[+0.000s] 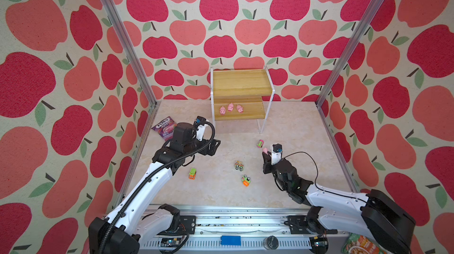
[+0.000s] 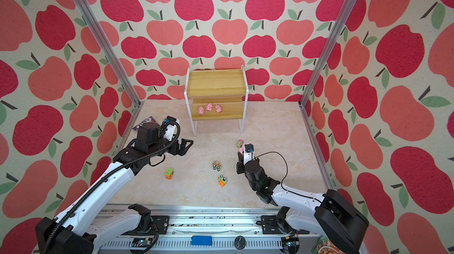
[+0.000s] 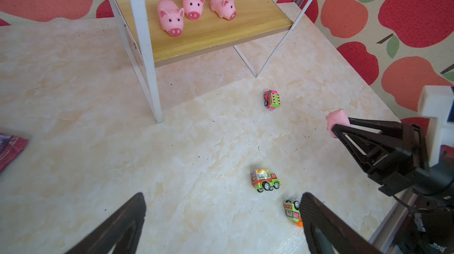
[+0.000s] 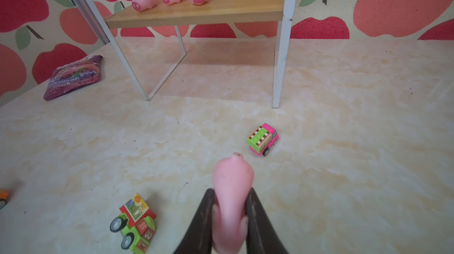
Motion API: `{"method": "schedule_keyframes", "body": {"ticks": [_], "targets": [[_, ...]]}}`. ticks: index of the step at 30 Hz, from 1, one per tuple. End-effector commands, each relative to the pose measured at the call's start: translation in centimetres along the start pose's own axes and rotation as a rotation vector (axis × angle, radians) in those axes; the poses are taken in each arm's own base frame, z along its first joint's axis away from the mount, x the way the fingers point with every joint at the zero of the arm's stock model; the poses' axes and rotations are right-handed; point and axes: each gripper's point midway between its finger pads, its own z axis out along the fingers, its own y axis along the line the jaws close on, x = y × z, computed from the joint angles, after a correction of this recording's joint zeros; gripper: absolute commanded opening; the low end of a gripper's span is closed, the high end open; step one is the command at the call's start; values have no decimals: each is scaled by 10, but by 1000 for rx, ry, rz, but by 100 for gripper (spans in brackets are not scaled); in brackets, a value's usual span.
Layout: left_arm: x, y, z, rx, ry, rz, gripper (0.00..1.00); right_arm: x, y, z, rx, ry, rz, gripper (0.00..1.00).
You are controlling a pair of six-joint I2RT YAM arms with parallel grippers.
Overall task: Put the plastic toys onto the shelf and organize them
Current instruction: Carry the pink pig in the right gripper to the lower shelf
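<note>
My right gripper [image 4: 231,200] is shut on a pink pig [image 4: 233,186], its fingers pressing both flanks; in both top views the pig [image 1: 265,150] sits at the fingertips, right of centre. Three more pigs [image 1: 230,109] stand in a row on the lower board of the shelf [image 1: 242,85]. A pink-and-green truck [image 1: 260,143] lies just beyond the held pig. Three other vehicles rest on the floor: a green one [image 1: 239,165], an overturned green-orange one [image 1: 246,180] and an orange one [image 1: 192,173]. My left gripper [image 3: 223,196] hangs open and empty, left of the shelf.
A purple candy bag [image 1: 164,127] lies at the back left, partly behind the left arm. The shelf's white legs [image 1: 262,124] stand on the marble floor. Apple-patterned walls with metal posts [image 1: 326,93] close in the sides and back.
</note>
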Motion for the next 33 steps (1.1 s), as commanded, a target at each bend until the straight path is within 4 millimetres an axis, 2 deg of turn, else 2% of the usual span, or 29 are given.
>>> {"method": "schedule_keyframes", "body": {"ticks": [1,6,9,21,33], "targets": [[-11,5,-6,-18,-41,7,100,-5,8,11,1,29,-74,24],[-13,10,-9,-39,-49,6,100,-35,33,44,-39,11,-98,24],[-13,12,-10,-46,-52,6,100,-51,40,64,-34,-10,-106,24],[-14,13,-11,-45,-56,3,100,-105,36,130,-7,-86,-81,24],[-12,12,-7,-34,-44,-1,100,-130,23,173,59,-122,-51,24]]}}
